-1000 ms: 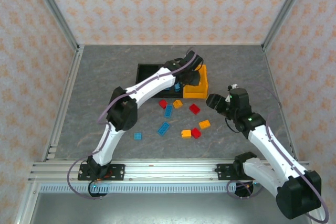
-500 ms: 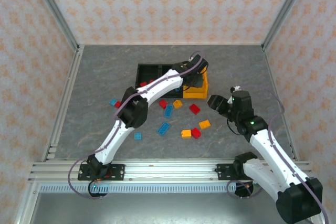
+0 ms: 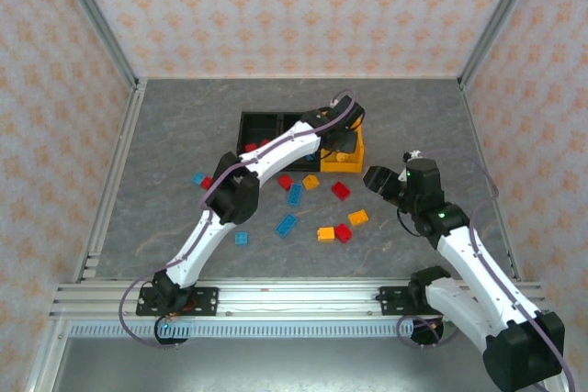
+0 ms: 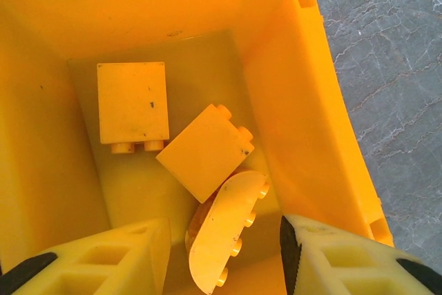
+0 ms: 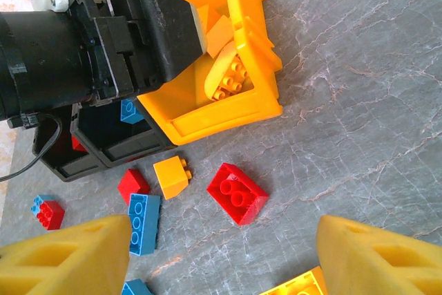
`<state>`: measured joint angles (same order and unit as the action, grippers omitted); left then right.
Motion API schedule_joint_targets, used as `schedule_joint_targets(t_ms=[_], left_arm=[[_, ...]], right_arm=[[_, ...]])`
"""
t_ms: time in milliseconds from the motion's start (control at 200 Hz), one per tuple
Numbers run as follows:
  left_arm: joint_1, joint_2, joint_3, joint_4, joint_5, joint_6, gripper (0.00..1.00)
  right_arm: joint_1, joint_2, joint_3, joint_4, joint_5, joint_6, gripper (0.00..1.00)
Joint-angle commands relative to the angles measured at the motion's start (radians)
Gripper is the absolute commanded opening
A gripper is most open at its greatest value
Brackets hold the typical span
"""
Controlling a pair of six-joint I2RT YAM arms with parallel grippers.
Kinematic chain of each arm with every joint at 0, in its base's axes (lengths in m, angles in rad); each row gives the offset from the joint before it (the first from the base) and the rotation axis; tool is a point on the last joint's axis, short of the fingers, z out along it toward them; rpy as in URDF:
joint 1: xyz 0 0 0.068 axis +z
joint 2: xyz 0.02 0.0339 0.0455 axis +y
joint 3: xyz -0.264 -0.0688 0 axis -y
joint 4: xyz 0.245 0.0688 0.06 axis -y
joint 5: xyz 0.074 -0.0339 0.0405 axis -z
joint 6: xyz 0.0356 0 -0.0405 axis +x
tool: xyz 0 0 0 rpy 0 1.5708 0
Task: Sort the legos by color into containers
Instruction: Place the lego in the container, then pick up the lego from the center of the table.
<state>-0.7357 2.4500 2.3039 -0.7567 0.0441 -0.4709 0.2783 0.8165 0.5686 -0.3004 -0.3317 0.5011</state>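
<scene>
- Over the orange-yellow bin point(image 4: 304, 101), the left claw point(image 4: 219, 257) points down at a slant into the bin's open top. This bin is the right-hand end of the row of three containers at the back of the grey tabletop point(image 3: 184, 135).
- Its two yellow fingers stand partly apart and grip nothing. A rounded yellow brick point(image 4: 228, 236) lies on edge between them, with a gap showing on the left finger's side.
- Two more yellow bricks lie on the bin floor just beyond the claw. A tilted square brick point(image 4: 205, 151) touches the rounded one, and a flat square brick point(image 4: 131, 105) lies smooth side up with studs along its near edge.
- Two black bins point(image 3: 262, 128) join the yellow one on its left. In the right wrist view a blue brick point(image 5: 131, 110) sits in the nearer black bin, and something red shows in the farther one.
- The right claw point(image 5: 224, 260) hovers above the tabletop near the yellow bin's front right corner, wide open and empty.
- Ahead of its fingers a loose red brick point(image 5: 237, 193) lies hollow side up, well apart from the claw. A small orange brick point(image 5: 172, 175) and a long blue brick point(image 5: 143, 220) lie to the left of the red one.
- From above, loose legos in red, blue and orange-yellow are scattered in front of the containers.
</scene>
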Motion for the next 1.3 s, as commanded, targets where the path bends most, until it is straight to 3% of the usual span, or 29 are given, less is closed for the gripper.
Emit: schedule_joint_targets(t_ms=[0,200,330,606,786,986,1296], left_arm=[[-0.013,-0.149,-0.033,-0.014,-0.018,0.009,0.49],[-0.012,-0.482,-0.497,0.204,0.035,0.022,0.54],[0.006,-0.701,-0.794,0.333,0.115,-0.002,0.58],[0.078,-1.018,-1.267,0.485,0.148,-0.101,0.6],[0.117,-1.114,-1.398,0.493,0.136,-0.142,0.6],[0.138,-1.131,-1.429,0.5,0.139,-0.154,0.6],[0.143,-1.124,-1.436,0.506,0.152,-0.158,0.6]], right_arm=[[-0.004,0.006,0.032,-0.029,0.025,-0.018,0.72],[0.014,0.048,0.038,-0.022,0.023,-0.068,0.73],[0.087,0.117,0.038,0.045,0.046,-0.088,0.73],[0.206,0.343,0.068,0.196,0.135,-0.153,0.73],[0.216,0.502,0.09,0.282,0.161,-0.196,0.73],[0.226,0.642,0.119,0.337,0.135,-0.22,0.73],[0.286,0.73,0.164,0.284,0.145,-0.25,0.68]])
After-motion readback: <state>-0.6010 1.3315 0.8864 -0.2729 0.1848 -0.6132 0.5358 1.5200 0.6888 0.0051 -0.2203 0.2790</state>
